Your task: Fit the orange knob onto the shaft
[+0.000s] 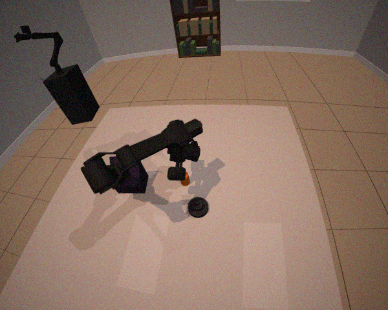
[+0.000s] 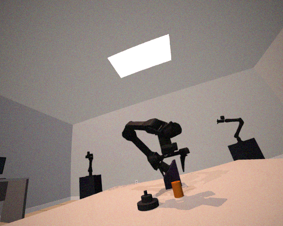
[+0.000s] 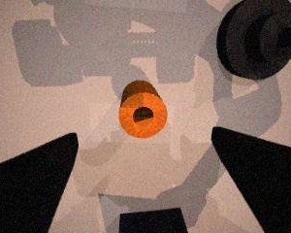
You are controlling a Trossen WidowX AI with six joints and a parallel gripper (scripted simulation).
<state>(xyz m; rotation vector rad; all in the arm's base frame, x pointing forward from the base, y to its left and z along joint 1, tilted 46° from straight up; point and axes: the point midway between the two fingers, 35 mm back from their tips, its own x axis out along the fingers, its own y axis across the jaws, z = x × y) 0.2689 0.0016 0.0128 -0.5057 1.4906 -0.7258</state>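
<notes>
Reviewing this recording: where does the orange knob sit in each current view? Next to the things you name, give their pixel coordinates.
Top: just below centre, partly hidden by the gripper [image 1: 176, 173] [image 3: 145, 133].
Exterior: lower right of centre, knob [image 1: 185, 180] [image 2: 177, 189] [image 3: 143, 131] fully visible.
Wrist: near centre, hole showing.
Shared landmark: the dark round pedestal [image 1: 193, 213] [image 2: 147, 205] [image 3: 233, 58].
</notes>
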